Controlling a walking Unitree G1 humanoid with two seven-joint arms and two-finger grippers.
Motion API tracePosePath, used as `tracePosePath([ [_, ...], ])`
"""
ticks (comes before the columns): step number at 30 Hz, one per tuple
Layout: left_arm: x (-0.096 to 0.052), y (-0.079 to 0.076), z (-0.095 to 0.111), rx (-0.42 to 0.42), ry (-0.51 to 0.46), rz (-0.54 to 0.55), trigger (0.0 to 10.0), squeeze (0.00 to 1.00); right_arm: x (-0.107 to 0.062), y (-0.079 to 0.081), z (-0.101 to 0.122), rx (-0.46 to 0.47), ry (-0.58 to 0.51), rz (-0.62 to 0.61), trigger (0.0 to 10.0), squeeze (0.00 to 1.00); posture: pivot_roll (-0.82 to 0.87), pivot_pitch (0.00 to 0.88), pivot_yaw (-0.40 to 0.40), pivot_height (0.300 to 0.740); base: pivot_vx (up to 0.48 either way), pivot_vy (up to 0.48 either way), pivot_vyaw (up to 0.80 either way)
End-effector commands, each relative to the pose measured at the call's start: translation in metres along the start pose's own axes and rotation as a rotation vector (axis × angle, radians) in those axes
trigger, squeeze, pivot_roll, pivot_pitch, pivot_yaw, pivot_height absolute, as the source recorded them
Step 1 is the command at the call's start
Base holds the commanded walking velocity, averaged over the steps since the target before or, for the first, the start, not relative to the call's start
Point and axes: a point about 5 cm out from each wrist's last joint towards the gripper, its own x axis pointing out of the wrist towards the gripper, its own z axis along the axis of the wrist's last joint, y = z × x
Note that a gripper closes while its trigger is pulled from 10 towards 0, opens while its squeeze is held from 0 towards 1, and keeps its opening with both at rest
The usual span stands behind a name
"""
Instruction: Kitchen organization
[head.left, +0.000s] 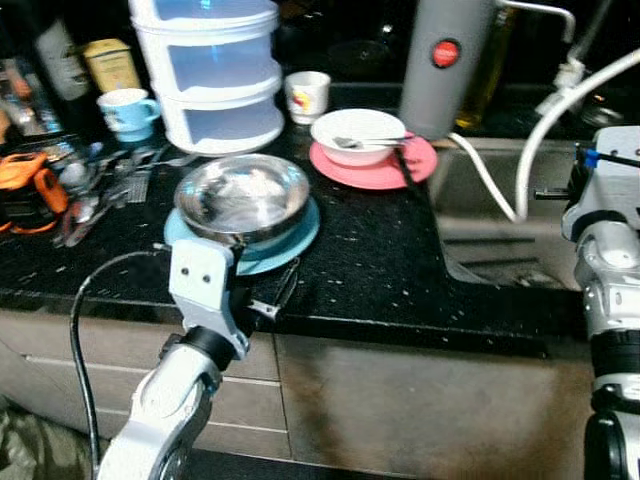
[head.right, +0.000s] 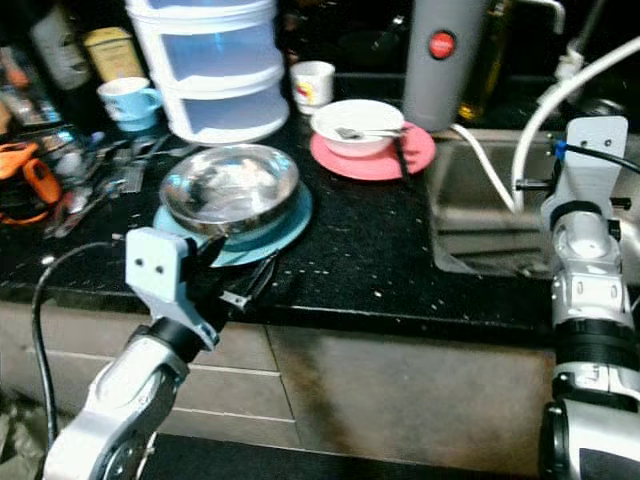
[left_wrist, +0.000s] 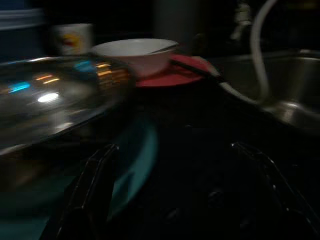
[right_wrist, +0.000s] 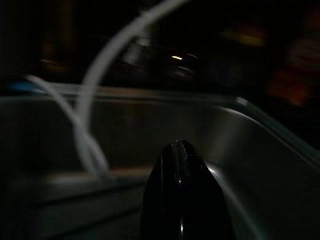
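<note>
We note steel bowl (head.left: 243, 197) seated on teal plate (head.left: 290, 238), near front edge of black counter (head.left: 380, 260). Left gripper (head.left: 268, 292) at counter edge just before plate, fingers (left_wrist: 95, 185) spread, grasping nothing. Right gripper (right_wrist: 181, 195) over sink (head.right: 490, 215), fingers pressed together, empty. White bowl (head.left: 357, 135) with spoon on pink plate (head.left: 385, 172) behind.

On your table (head.left: 380, 270) a bowl (head.left: 242, 197) sits on a plate (head.left: 290, 243), cutlery (head.left: 110, 190) left, sink (head.left: 500, 215) right, drawers (head.left: 212, 70) behind.
</note>
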Motion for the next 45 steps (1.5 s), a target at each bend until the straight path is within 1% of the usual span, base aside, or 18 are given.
tracePosePath([
  [1,0.001,0.000,-0.001,-0.003,0.011,-0.004,10.0,0.00,0.000,0.003,0.003,-0.003,-0.022,0.014,10.0,0.00,0.14,0.013,0.036,0.740,0.000,0.000,-0.80],
  [7,0.002,0.000,-0.001,-0.005,0.008,-0.011,10.0,0.00,-0.002,0.020,0.012,-0.003,-0.093,0.100,10.0,0.00,0.14,0.009,0.034,0.740,0.000,0.000,0.00],
  [9,0.003,-0.003,0.000,-0.013,0.003,-0.022,10.0,0.00,-0.005,0.042,0.019,-0.038,-0.148,0.188,10.0,0.00,0.14,0.006,0.026,0.740,0.000,0.000,0.00],
  [12,0.004,-0.005,0.000,-0.020,0.000,-0.030,10.0,0.00,-0.006,0.054,0.022,-0.079,-0.170,0.231,10.0,0.00,0.14,0.006,0.023,0.740,0.000,0.000,0.00],
  [13,0.004,-0.005,0.000,-0.023,-0.001,-0.035,10.0,0.00,-0.006,0.060,0.023,-0.128,-0.173,0.254,10.0,0.88,0.14,0.012,0.018,0.740,0.000,0.000,0.00],
  [14,0.005,-0.006,0.000,-0.025,-0.001,-0.038,10.0,0.00,-0.005,0.063,0.023,-0.161,-0.175,0.268,10.0,0.88,0.14,0.012,0.016,0.740,0.000,0.000,0.00],
  [15,0.005,-0.007,0.000,-0.027,-0.002,-0.043,10.0,0.00,-0.005,0.066,0.025,-0.157,-0.178,0.275,10.0,1.00,0.14,0.013,0.013,0.740,0.000,0.000,0.00],
  [20,0.005,-0.010,0.000,-0.042,-0.002,-0.064,10.0,0.00,-0.004,0.071,0.032,-0.079,-0.198,0.262,10.0,1.00,0.15,0.011,0.010,0.740,0.000,0.000,0.00],
  [22,0.004,-0.011,0.000,-0.046,-0.003,-0.077,10.0,0.00,-0.004,0.072,0.036,-0.009,-0.214,0.265,10.0,0.66,0.15,0.011,0.010,0.740,0.000,0.000,0.00],
  [23,0.004,-0.012,0.000,-0.047,-0.003,-0.081,10.0,0.00,-0.005,0.073,0.038,0.013,-0.220,0.267,10.0,0.66,0.15,0.011,0.010,0.740,0.000,0.000,0.00],
  [24,0.004,-0.012,0.001,-0.049,-0.003,-0.087,10.0,0.00,-0.004,0.073,0.039,0.066,-0.219,0.267,10.0,0.00,0.15,0.008,0.010,0.740,0.000,0.000,0.00],
  [27,0.004,-0.013,0.000,-0.053,-0.001,-0.097,10.0,0.00,-0.004,0.077,0.045,0.220,-0.217,0.285,10.0,0.00,0.15,0.000,0.009,0.740,0.000,0.000,0.00],
  [28,0.004,-0.013,0.000,-0.053,-0.001,-0.097,10.0,0.00,-0.004,0.077,0.045,0.220,-0.217,0.285,10.0,0.00,0.15,0.000,0.009,0.740,0.000,0.000,0.00],
  [29,0.004,-0.013,0.000,-0.054,0.000,-0.102,10.0,0.00,-0.005,0.080,0.048,0.292,-0.227,0.311,10.0,0.00,0.15,0.000,0.009,0.740,0.000,0.000,0.00],
  [31,0.004,-0.014,-0.001,-0.055,0.002,-0.110,10.0,0.00,-0.010,0.092,0.060,0.438,-0.265,0.406,10.0,0.00,0.15,0.000,0.005,0.740,0.000,0.000,0.39],
  [32,0.004,-0.014,-0.001,-0.055,0.002,-0.110,10.0,0.00,-0.010,0.092,0.060,0.438,-0.265,0.406,10.0,0.00,0.15,0.000,0.005,0.740,0.000,0.000,0.79],
  [35,0.004,-0.013,-0.002,-0.053,0.003,-0.114,10.0,0.00,-0.023,0.116,0.084,0.571,-0.354,0.613,10.0,0.00,0.15,0.000,-0.007,0.740,0.000,0.000,0.77],
  [45,-0.013,-0.011,-0.009,-0.069,0.038,-0.098,10.0,0.00,-0.046,0.139,0.102,0.647,-0.426,0.926,10.0,0.00,0.17,0.000,-0.051,0.740,0.000,0.000,0.75],
])
